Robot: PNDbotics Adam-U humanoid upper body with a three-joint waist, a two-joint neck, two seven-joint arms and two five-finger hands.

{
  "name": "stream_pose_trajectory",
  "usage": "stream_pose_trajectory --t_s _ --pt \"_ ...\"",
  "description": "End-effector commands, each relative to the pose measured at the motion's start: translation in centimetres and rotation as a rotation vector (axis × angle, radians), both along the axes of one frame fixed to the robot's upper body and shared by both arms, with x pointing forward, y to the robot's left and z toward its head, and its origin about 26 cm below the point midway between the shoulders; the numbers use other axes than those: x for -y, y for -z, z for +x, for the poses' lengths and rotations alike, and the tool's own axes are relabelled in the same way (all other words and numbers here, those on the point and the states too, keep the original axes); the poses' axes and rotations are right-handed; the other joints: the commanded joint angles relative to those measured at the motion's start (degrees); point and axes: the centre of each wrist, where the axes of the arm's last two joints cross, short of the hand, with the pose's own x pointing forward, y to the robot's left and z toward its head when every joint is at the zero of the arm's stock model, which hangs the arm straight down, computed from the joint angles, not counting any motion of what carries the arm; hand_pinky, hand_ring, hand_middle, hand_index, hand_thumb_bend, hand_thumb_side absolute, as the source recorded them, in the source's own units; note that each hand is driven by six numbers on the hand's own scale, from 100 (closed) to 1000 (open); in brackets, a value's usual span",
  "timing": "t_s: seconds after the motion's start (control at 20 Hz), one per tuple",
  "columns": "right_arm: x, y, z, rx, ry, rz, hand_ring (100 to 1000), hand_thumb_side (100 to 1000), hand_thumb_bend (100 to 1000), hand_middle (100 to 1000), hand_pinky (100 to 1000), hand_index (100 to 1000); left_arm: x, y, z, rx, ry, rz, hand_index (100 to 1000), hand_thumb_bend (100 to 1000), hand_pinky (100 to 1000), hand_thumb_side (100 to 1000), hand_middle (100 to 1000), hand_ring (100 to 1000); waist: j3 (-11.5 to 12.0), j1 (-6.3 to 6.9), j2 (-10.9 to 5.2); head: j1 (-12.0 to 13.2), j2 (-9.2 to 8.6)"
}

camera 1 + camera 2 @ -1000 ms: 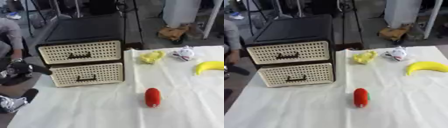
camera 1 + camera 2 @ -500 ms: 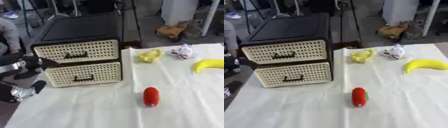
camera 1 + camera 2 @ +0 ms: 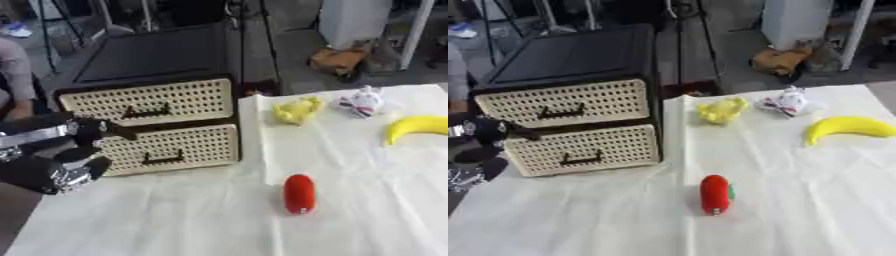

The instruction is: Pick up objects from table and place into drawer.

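Observation:
A black cabinet with two cream wicker drawers [image 3: 149,125] stands at the table's left, both drawers closed. My left hand [image 3: 61,155] hovers at the left edge, level with the lower drawer [image 3: 166,150], its dark fingers pointing toward the drawer front; it holds nothing. On the white cloth lie a red cylinder-shaped object [image 3: 298,193], a yellow crumpled thing [image 3: 296,109], a white toy with red marks [image 3: 361,101] and a banana [image 3: 417,127]. My right hand is out of sight.
White cloth covers the table [image 3: 367,200]. Beyond the far edge are a floor with a brown bag [image 3: 337,60], stands and a white cabinet. A person's sleeve shows at the far left.
My left hand has come down and to the right, nearer the lower drawer front. The camera has shifted a little; the objects on the cloth stay put.

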Motion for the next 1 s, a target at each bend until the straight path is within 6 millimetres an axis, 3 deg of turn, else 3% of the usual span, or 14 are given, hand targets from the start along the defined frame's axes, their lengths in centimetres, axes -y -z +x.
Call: stream_pose_trajectory --t_s 0.05,1.0 --pt "-0.2 -1.0 -0.4 0.028 -0.011 -0.019 789 1000 100 745 635 870 -0.5 -0.6 0.4 -0.001 -0.016 0.023 915 100 100 579 100 100 -0.2 -0.06 -0.67 0.4 -0.75" --pt "-0.9 -2.2 -0.2 0.058 -0.047 -0.023 791 1000 100 742 636 869 -2.7 1.5 4.1 -0.044 -0.099 0.036 944 100 100 578 100 100 -3.3 1.77 1.98 1.8 -1.45"
